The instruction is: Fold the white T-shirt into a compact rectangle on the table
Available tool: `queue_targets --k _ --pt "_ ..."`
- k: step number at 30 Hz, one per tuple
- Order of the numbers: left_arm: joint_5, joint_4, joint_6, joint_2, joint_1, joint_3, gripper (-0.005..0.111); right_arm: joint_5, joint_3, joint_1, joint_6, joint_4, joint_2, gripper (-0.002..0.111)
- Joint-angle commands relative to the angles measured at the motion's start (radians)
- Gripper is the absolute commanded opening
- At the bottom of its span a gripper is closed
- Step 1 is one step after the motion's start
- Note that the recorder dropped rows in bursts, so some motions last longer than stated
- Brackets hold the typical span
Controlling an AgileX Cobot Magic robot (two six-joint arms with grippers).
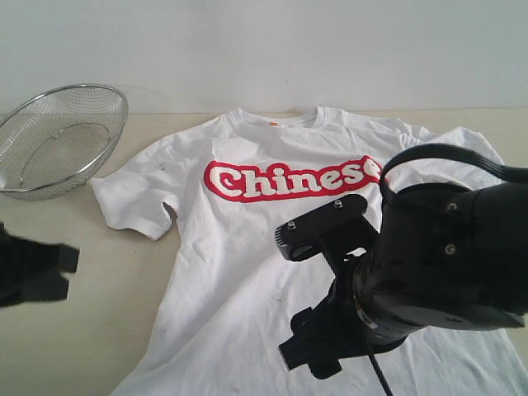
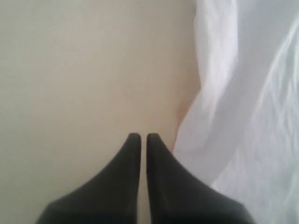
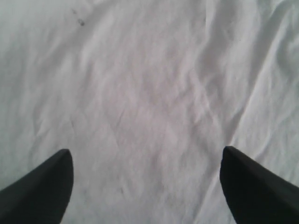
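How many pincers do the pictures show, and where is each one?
2. The left pincer, shut, is over the table beside the white T-shirt's edge; the right pincer, open, is over the shirt's cloth. None seems hidden.

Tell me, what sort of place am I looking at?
Probably a robot test bench, not a home: a pale beige wood-grain table against a bare white wall, a white short-sleeved T-shirt spread flat on it, and two black robot arms above.
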Motion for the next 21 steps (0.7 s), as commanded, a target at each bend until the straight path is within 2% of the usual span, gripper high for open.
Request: queue_targets --k 1,7,11,16,21 --pt "-0.063 0.015 0.017 0.145 0.004 -0.14 0.004 -0.035 -0.003 0.0 -0.011 0.007 -0.012 0.077" --pt "-0.17 0.015 0.052 0.394 0.004 -0.318 0.004 -0.037 -0.003 0.0 -0.011 0.007 -0.012 0.077" --pt "-0.131 0.015 0.083 0.567 0.004 -0.47 0.004 -0.069 -0.003 0.0 -0.014 0.026 -0.012 0.077" --pt "-0.081 -0.012 0.116 0.7 0.004 -0.637 0.004 -0.153 -0.003 0.0 -0.044 0.074 -0.012 0.077" --pt "-0.078 -0.012 0.133 0.792 0.004 -0.711 0.004 -0.147 -0.003 0.0 -0.04 0.079 -0.012 0.077"
